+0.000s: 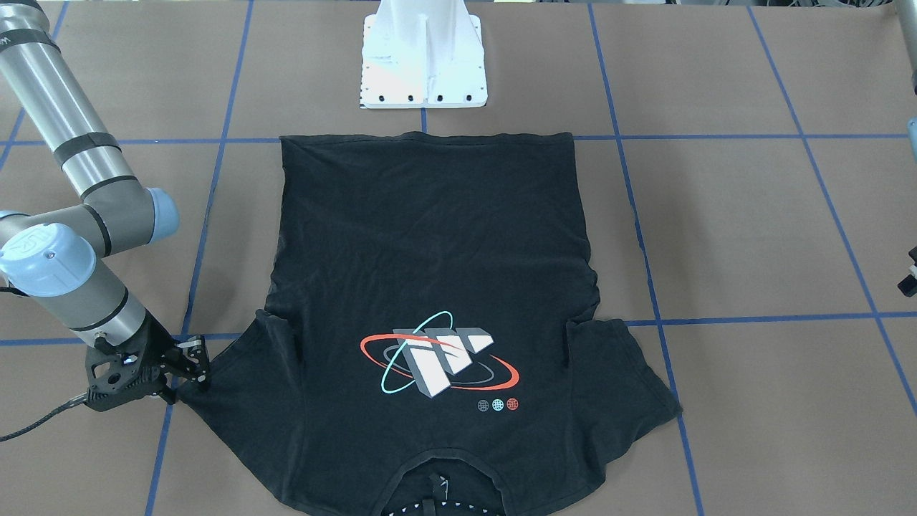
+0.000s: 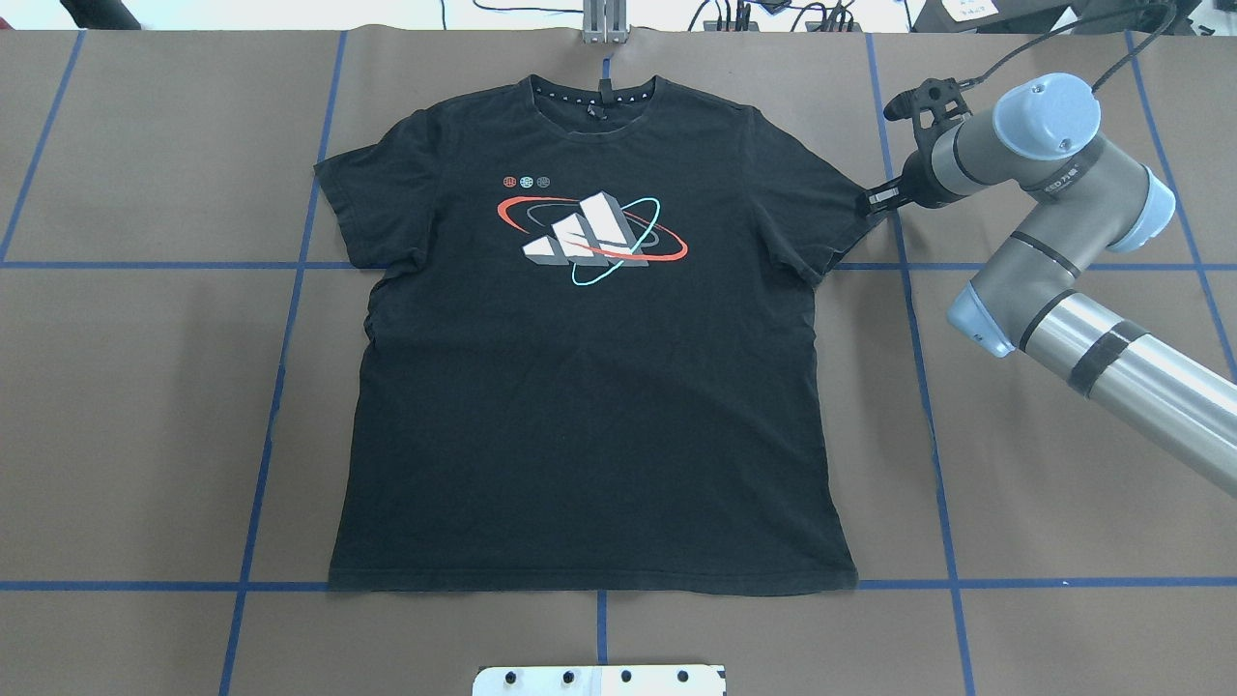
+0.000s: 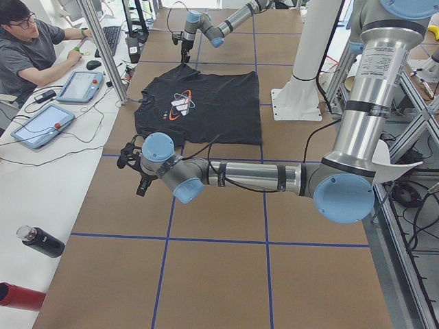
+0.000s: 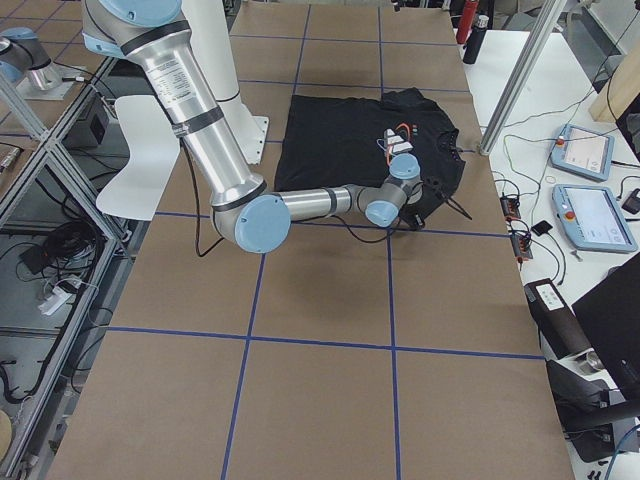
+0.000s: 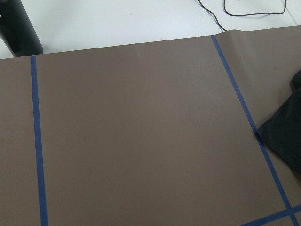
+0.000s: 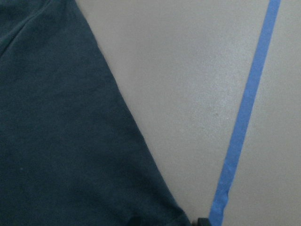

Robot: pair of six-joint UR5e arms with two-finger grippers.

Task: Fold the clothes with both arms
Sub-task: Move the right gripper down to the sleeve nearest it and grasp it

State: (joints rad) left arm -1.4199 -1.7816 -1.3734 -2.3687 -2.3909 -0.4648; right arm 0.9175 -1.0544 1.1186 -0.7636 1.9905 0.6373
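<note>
Seen from overhead, a black T-shirt (image 2: 589,387) lies spread flat, print (image 2: 591,232) up, in the middle of the brown table (image 2: 145,387). Its collar (image 2: 591,97) is at 12 o'clock and its hem (image 2: 589,580) at 6 o'clock.

Off the shirt's 9 o'clock side, outside the overhead frame, the left arm (image 3: 247,175) reaches well above bare table. Its wrist camera catches only a corner of black cloth at its 4 o'clock edge, so the left gripper (image 3: 140,185) hangs near the shirt but apart from it. The side view shows that its jaws are apart.

At 2 o'clock, the right arm (image 2: 1053,174) sets the right gripper (image 2: 875,200) at the tip of the sleeve (image 2: 821,208). Its wrist camera shows two dark fingertips set apart, one over the cloth and one beside the blue tape (image 6: 244,117). The jaws therefore appear spread around the sleeve corner, not clamped on it.

No fold has been made: both sleeves are out and the body lies at full length. The job looks to be at its opening step, with the grasp and every fold left to do.
</note>
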